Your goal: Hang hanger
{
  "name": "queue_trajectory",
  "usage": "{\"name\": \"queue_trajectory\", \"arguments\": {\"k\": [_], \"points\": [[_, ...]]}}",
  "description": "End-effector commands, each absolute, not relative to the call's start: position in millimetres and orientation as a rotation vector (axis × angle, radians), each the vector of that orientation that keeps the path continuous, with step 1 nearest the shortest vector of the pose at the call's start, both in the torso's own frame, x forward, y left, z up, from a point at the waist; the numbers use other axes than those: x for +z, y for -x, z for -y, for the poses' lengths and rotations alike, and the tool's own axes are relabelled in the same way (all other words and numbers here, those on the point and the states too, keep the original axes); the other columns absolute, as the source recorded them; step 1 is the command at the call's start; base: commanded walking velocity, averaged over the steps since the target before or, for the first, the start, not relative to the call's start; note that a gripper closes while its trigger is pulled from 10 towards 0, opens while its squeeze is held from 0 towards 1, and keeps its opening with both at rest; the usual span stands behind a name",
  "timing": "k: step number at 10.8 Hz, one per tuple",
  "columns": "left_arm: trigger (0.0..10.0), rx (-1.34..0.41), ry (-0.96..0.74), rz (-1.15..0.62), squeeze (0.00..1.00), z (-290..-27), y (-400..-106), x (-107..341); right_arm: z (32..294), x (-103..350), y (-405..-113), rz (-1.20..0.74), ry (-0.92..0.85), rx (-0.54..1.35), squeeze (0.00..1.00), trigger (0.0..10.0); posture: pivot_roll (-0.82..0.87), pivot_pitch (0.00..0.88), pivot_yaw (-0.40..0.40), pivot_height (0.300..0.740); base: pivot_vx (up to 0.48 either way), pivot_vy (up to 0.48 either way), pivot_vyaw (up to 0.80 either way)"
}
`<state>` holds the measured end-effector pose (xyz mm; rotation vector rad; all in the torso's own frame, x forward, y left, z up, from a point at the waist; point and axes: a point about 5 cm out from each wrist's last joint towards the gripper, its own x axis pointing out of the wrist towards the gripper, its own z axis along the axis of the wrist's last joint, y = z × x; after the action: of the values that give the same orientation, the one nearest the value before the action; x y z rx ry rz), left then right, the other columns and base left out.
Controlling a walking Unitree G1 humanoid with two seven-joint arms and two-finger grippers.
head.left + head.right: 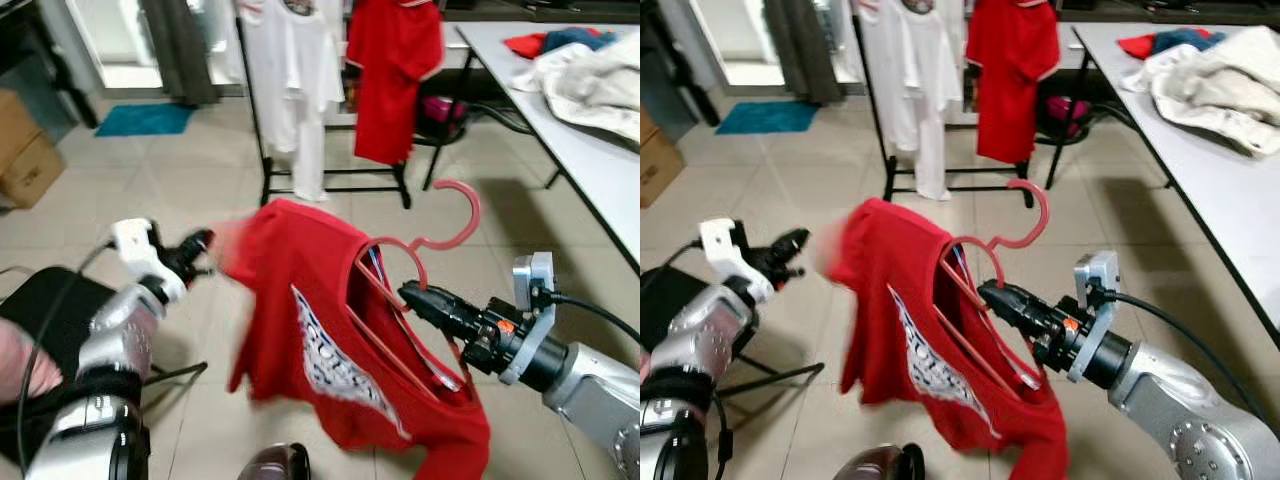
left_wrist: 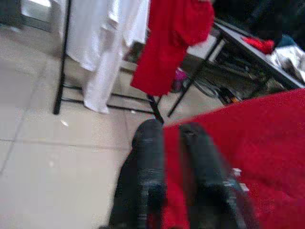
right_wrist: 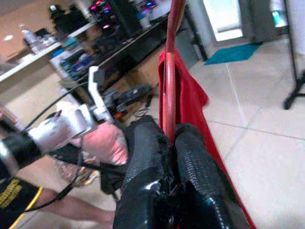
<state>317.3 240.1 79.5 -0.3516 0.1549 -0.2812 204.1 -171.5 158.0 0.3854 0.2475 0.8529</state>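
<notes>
Tiled floor w/ black metal clothes rack ahead: right gripper clamped on pink plastic hanger carrying red printed T-shirt, left gripper open and empty beside its sleeve.

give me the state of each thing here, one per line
pink hanger: off the rack, inside the shirt's collar, gripped by the right gripper
red t-shirt: draped on the hanger, one sleeve beside the open, empty left gripper
clothes rack: standing, white and red garments hung
table: loose clothes piled on it
</notes>
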Motion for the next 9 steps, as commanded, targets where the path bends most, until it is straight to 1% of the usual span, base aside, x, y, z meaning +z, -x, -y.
{"name": "queue_trajectory", "arguments": {"k": [1,2,3,4,5,6,7,8,9], "points": [[10.0,-0.282,0.326,-0.158,1.0,-246,-313,81,173,165,-209,-0.191,-0.365,0.811,0.0,10.0,-0.02,0.043,0.103,0.74,0.0,0.0,0.0],[10.0,-0.243,0.304,-0.162,1.0,-254,-307,78,173,166,-213,-0.166,-0.355,0.758,0.0,10.0,-0.02,0.047,0.098,0.74,0.0,0.0,0.0],[10.0,-0.208,0.242,-0.21,1.0,-263,-296,72,173,162,-221,-0.146,-0.292,0.622,0.0,10.0,-0.01,0.048,0.096,0.74,0.0,0.0,0.0],[10.0,-0.242,0.164,-0.283,1.0,-256,-288,66,173,155,-225,-0.164,-0.259,0.541,0.0,10.0,-0.01,0.041,0.098,0.74,0.0,0.0,0.0],[10.0,-0.307,0.1,-0.313,1.0,-239,-285,66,175,148,-228,-0.189,-0.249,0.452,0.0,10.0,-0.01,0.039,0.098,0.74,0.0,0.0,0.0],[10.0,-0.365,0.007,-0.262,0.91,-206,-283,76,178,134,-232,-0.22,-0.248,0.308,0.0,10.0,0.0,0.035,0.096,0.74,0.0,0.0,0.0],[10.0,-0.467,0.003,-0.215,0.0,-182,-280,82,179,125,-234,-0.235,-0.215,0.22,0.0,10.0,0.0,0.048,0.082,0.74,0.0,0.0,0.0],[10.0,-0.512,0.003,-0.207,0.0,-168,-280,87,178,118,-235,-0.257,-0.163,0.157,0.0,10.0,0.0,0.065,0.071,0.74,0.0,0.0,0.0],[10.0,-0.523,-0.01,-0.175,0.0,-157,-277,97,179,112,-235,-0.267,-0.133,0.091,0.0,10.0,0.01,0.063,0.082,0.74,0.0,0.0,0.0]]}}
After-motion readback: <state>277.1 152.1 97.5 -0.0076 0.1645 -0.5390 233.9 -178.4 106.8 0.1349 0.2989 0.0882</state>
